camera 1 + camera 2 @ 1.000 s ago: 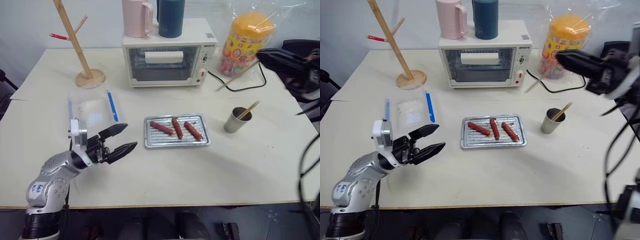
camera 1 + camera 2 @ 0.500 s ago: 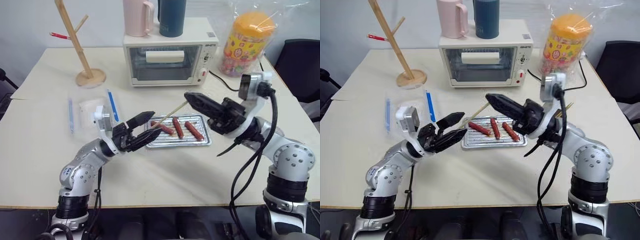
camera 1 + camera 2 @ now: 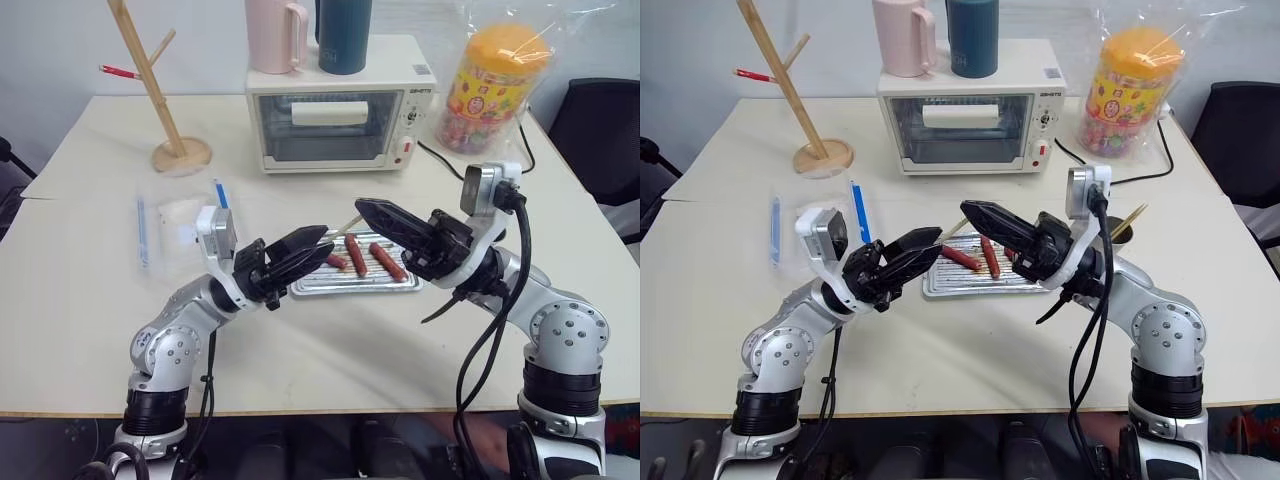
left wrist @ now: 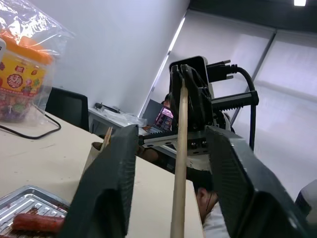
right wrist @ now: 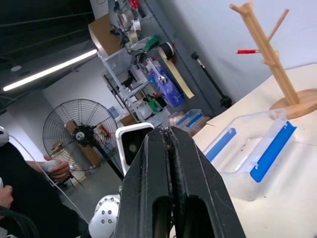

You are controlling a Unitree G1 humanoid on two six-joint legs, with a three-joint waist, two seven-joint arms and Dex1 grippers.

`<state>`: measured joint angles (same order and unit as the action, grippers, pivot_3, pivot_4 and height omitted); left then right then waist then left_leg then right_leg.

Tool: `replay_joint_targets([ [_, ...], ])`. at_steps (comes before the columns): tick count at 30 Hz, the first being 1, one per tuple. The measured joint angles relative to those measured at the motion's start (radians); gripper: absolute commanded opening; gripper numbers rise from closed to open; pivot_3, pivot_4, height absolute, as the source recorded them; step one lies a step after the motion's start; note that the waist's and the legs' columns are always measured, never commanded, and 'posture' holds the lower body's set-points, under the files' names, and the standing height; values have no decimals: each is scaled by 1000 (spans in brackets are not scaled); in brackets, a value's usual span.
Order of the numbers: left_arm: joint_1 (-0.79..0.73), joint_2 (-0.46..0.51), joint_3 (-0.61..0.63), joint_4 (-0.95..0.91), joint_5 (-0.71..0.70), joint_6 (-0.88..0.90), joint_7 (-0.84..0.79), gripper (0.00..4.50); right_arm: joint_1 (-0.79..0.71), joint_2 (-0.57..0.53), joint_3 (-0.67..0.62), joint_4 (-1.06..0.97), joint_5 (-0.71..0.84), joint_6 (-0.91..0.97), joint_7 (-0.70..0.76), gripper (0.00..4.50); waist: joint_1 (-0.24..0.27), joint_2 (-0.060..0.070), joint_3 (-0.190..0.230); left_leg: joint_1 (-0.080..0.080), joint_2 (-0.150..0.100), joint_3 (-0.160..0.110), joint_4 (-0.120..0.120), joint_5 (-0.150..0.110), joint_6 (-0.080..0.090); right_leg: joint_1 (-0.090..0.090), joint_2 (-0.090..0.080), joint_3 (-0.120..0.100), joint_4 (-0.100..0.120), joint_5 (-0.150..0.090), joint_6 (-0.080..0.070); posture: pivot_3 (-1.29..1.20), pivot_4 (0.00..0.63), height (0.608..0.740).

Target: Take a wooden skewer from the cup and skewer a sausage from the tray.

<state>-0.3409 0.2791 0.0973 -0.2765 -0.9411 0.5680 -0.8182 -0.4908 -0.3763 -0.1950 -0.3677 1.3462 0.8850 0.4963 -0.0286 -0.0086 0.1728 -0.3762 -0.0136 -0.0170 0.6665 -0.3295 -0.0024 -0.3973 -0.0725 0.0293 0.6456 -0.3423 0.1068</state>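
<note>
My right gripper point(image 3: 362, 207) hovers above the silver tray point(image 3: 360, 289), shut on a thin wooden skewer point(image 3: 348, 222). The stick slants down-left from its tips. My left gripper point(image 3: 319, 240) faces it from the left. Its fingers are a little apart around the skewer point(image 4: 179, 163), with a gap showing on each side in the left wrist view. Three reddish sausages point(image 3: 387, 261) lie on the tray beneath both grippers. The grey metal cup point(image 4: 95, 154), with more skewers in it, stands behind my right arm.
At the back stands a white toaster oven point(image 3: 335, 118) with a pink mug point(image 3: 272, 35) and a teal tumbler point(image 3: 345, 35) on top. A wooden branched stand point(image 3: 150, 85) is back left and a clear box with blue clips point(image 3: 180, 222) left of the tray. A bagged yellow jar point(image 3: 497, 85) is back right.
Both arms swung in toward the middle, over the tray. The right gripper brought the skewer down from the far right. The left fingers narrowed around the skewer's free end.
</note>
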Motion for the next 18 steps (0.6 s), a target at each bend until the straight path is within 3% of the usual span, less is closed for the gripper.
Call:
replay_joint_targets([
  [5, 5, -4, 1, -19, -13, 6, 14, 59, 5, 0, 4, -3, -1, -21, -9, 0, 1, 0, 0, 0, 0, 0, 0, 0, 0, 0, 0, 0, 0, 0, 0, 0, 150, 740],
  [9, 5, -4, 2, -26, -20, 13, 20, 23, 7, 1, 7, -4, 1, -34, -11, 0, 1, 0, 0, 0, 0, 0, 0, 0, 0, 0, 0, 0, -1, 0, 0, 0, 150, 740],
  [12, 2, -4, 4, -25, -27, 14, 35, 0, 8, 1, 7, -4, 15, -35, -33, 526, 1, 0, 0, 0, 0, 0, 0, 0, 0, 0, 0, 0, -1, 0, 0, 0, 150, 740],
  [15, -4, 18, 33, -21, -22, 9, 54, 0, 25, -9, -4, -5, 23, -36, -43, 1416, 1, 0, 0, 0, 0, 0, 0, 0, 0, 0, 0, 0, -1, 0, 0, 0, 150, 740],
  [18, 41, 140, 68, -14, 53, -30, 15, 0, 114, -137, -12, -38, -76, -59, 15, 2185, 2, 0, 0, 0, 0, 0, -2, 0, 0, 0, 0, 0, -3, 0, 0, 0, 150, 740],
])
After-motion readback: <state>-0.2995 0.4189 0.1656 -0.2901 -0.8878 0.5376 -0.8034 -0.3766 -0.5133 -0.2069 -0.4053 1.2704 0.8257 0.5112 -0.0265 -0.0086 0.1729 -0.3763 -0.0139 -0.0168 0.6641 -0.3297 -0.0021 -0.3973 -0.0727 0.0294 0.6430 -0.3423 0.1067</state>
